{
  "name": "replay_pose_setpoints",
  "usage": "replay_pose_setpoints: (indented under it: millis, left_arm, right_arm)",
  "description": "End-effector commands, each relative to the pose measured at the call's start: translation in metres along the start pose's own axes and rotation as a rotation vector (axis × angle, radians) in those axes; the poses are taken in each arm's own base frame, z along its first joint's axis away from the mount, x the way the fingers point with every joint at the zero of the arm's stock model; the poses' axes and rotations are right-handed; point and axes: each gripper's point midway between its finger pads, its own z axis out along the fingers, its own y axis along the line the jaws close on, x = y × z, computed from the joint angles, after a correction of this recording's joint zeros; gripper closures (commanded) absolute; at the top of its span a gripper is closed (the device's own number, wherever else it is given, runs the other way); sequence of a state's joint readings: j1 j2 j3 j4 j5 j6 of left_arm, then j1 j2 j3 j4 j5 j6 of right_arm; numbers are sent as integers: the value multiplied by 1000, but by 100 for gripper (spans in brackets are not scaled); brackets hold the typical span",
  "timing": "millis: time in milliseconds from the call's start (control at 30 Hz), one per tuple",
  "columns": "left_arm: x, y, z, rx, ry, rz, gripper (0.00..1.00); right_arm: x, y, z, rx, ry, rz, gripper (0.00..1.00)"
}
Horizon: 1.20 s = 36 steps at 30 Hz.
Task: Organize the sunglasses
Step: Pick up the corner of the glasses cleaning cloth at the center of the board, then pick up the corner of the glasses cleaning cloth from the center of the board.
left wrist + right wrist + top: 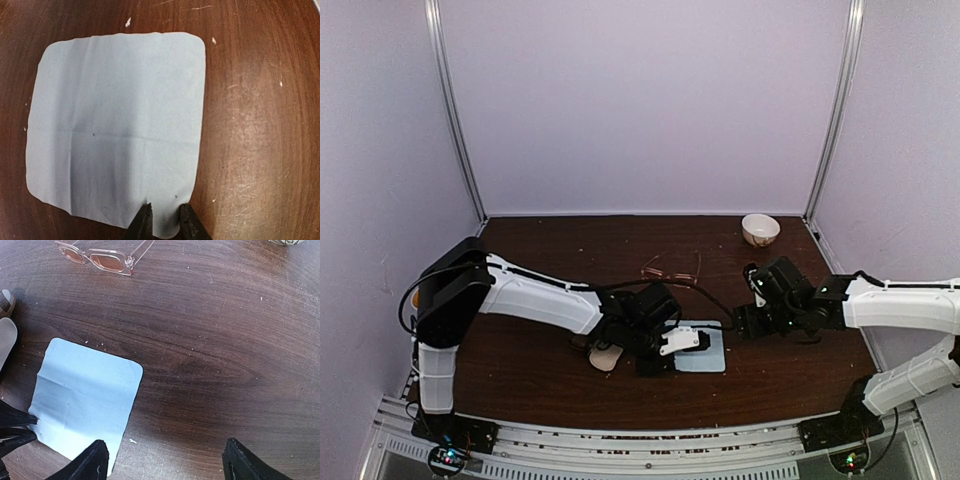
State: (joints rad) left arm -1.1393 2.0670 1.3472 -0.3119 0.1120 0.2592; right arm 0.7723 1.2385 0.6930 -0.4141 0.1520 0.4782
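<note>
Overhead wide; wrists close, sharing cloth

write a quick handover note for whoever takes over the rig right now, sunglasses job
Left hand: jaws narrow, tips at the edge of the blue cloth; I cannot confirm a firm pinch.
Right hand: open, holding nothing, above bare table to the right of the cloth.
Sunglasses: only one pair in view, lying unfolded on the table behind the cloth, with neither hand on them.
Done: nothing visibly organized yet.
Left: probably finish with the cloth, then pick up and place the sunglasses.
</note>
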Motion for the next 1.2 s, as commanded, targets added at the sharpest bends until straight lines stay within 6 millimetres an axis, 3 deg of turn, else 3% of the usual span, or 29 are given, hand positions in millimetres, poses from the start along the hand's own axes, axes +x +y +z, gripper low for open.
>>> replay_pose_setpoints:
  millis: [0,233,333,567,833,1167]
  left_arm:
    - [13,1,16,-21,41,16,80]
    - [12,5,17,-37,27,9,100]
    - [11,5,17,-41,18,3,100]
    - [11,6,13,-35,-13,-18,100]
    - [19,9,9,-40,-11,-43,100]
    - [33,10,5,-45,-7,-79,100]
  right_arm:
    - [4,0,-1,-21,2,35,20]
    - [29,10,-3,-140,36,92,21]
    - [39,20,-3,-233,31,126,20]
    - [42,33,-8,-337,-72,120,21]
    - [49,65,-20,-362,-207,-153,20]
    - [87,99,-14,-365,-177,-472,22]
